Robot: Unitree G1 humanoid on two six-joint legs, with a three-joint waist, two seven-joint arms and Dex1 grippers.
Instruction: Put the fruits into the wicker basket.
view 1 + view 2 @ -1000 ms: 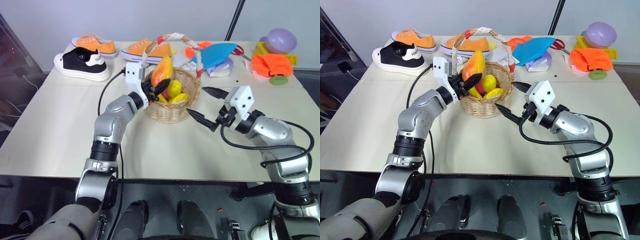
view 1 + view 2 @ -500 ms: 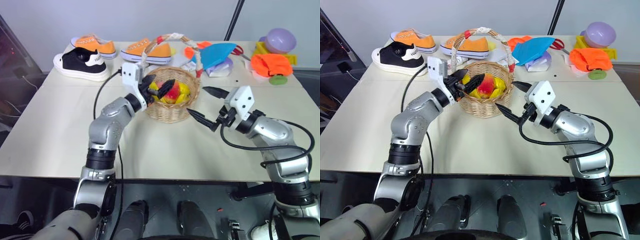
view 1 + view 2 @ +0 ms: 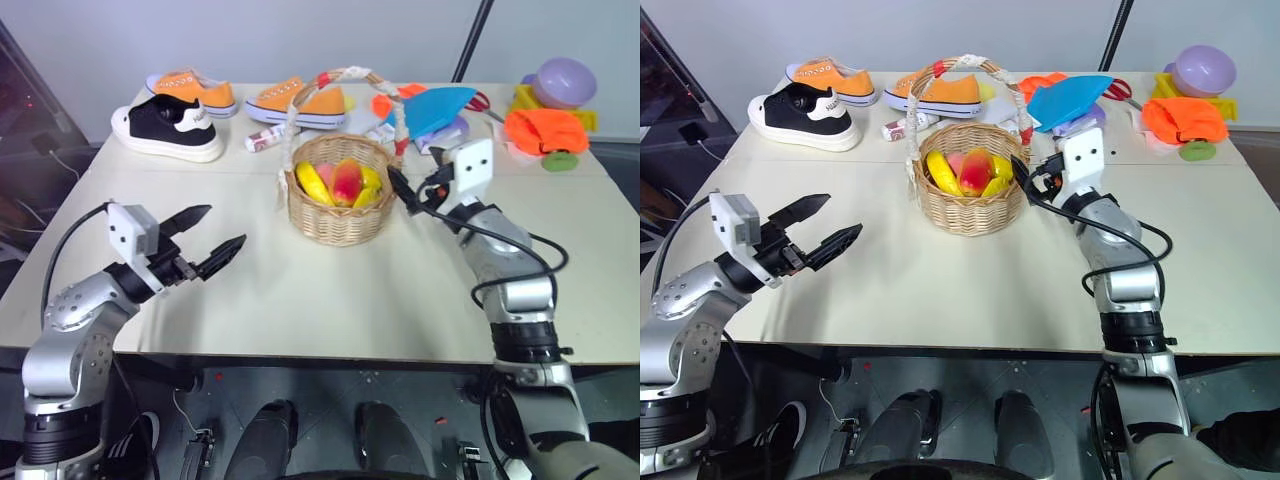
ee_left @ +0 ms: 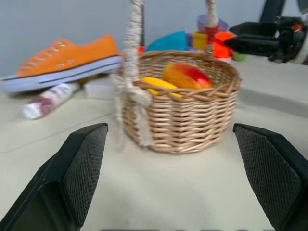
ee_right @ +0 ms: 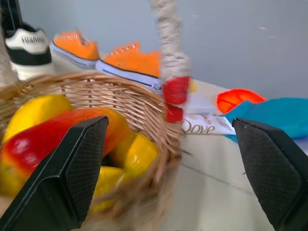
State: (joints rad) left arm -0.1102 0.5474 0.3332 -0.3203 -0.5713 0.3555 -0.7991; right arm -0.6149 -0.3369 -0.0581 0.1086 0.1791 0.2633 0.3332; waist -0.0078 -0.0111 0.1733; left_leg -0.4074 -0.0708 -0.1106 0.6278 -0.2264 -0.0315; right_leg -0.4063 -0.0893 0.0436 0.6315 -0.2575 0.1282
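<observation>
The wicker basket (image 3: 341,196) stood mid-desk (image 3: 300,300), holding the banana (image 3: 312,183), the mango (image 3: 346,180) and the lemon (image 3: 372,180); a pink patch behind the mango was probably the peach, though too hidden to be sure. No loose fruit lay on the desk, so the task looked finished or nearly so. The left claw (image 3: 217,240) hung well apart from the basket, fingers spread and empty. The right claw (image 3: 1028,180) sat just beside the rim, also spread, gripping nothing.
</observation>
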